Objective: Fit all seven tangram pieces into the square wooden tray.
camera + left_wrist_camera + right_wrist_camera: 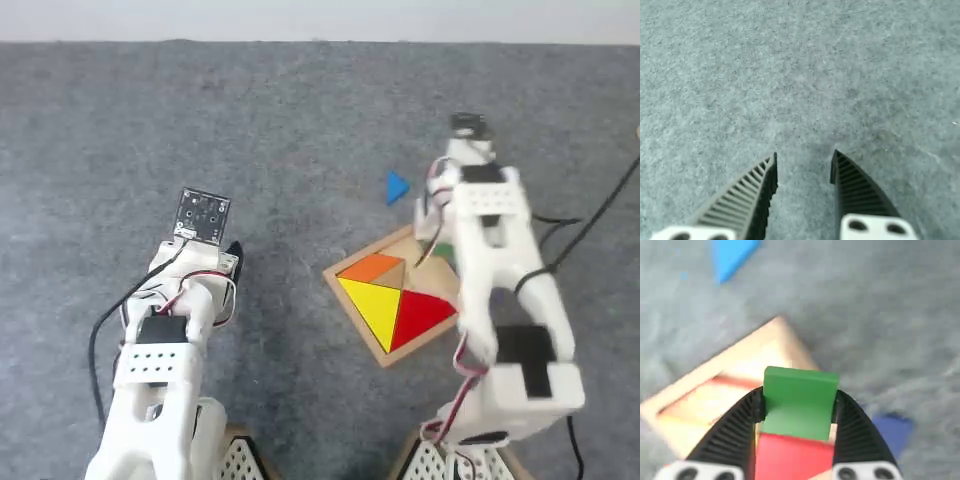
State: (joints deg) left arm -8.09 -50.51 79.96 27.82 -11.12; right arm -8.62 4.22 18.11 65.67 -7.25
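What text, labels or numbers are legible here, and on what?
Nothing legible.
The black board on the left arm: tiny marks, too small to read.
The green piece, red piece, yellow piece, orange piece, blue piece and wooden tray: plain surfaces, no print.

Blue triangle near wooden tray
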